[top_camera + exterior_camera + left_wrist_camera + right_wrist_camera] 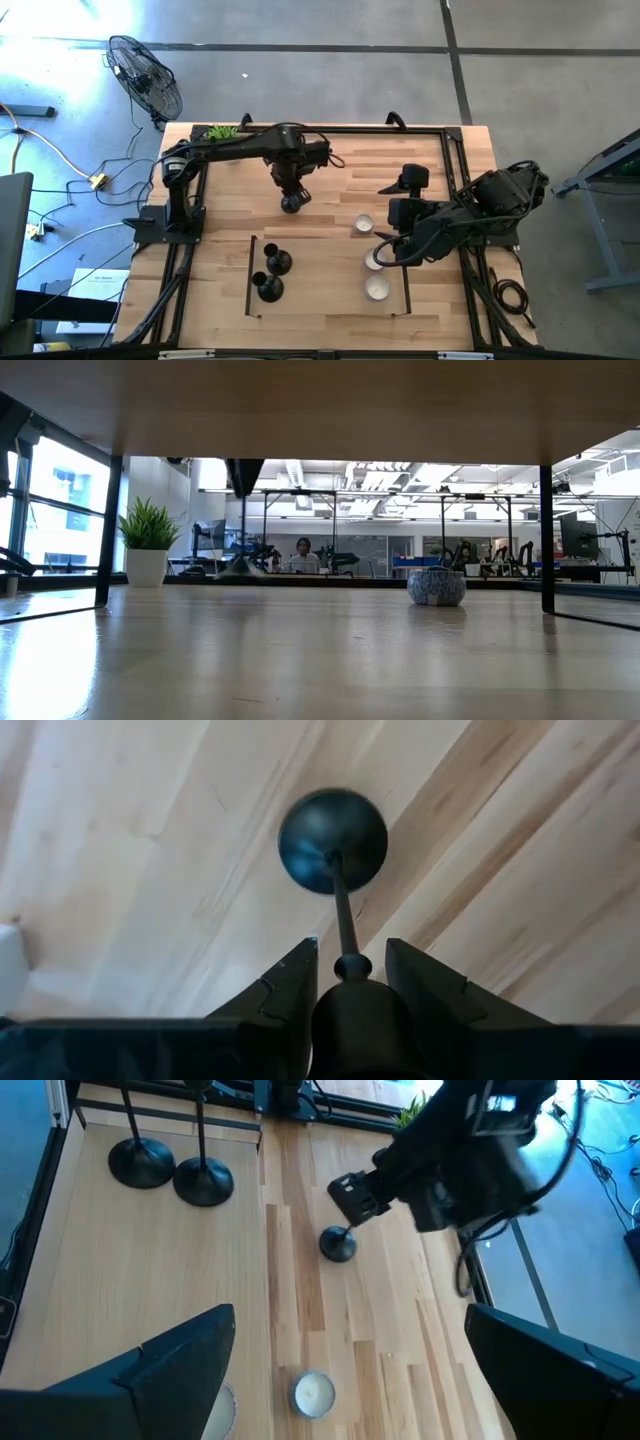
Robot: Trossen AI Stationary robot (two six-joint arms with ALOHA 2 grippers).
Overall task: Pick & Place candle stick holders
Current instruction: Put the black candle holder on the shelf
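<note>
One black candle stick holder [291, 202] is held upright in the air near the table's middle, under my left gripper [288, 185], which points straight down and is shut on its top. In the left wrist view its round base [333, 840] and thin stem show beyond the fingers. Two more candle stick holders [278, 262] [269, 290] stand on their bases at the near left, also seen in the right wrist view [203, 1180] [140, 1162]. My right gripper [365, 1380] hangs open above the white tea lights at the right [385, 252]. My left gripper pinches the holder's cup top [352, 1005] between its two fingers [290, 995], coming from above and pointing down. The stem hangs straight below the fingers and the holder is upright. Its base is clear of the table.
Three white tea lights [363, 224] [375, 260] [377, 288] lie at the right; one [313, 1393] is below my right gripper. A black frame [250, 275] borders the work area. A small green plant [222, 131] stands at the far edge. Bare wood lies between holders and tea lights.
</note>
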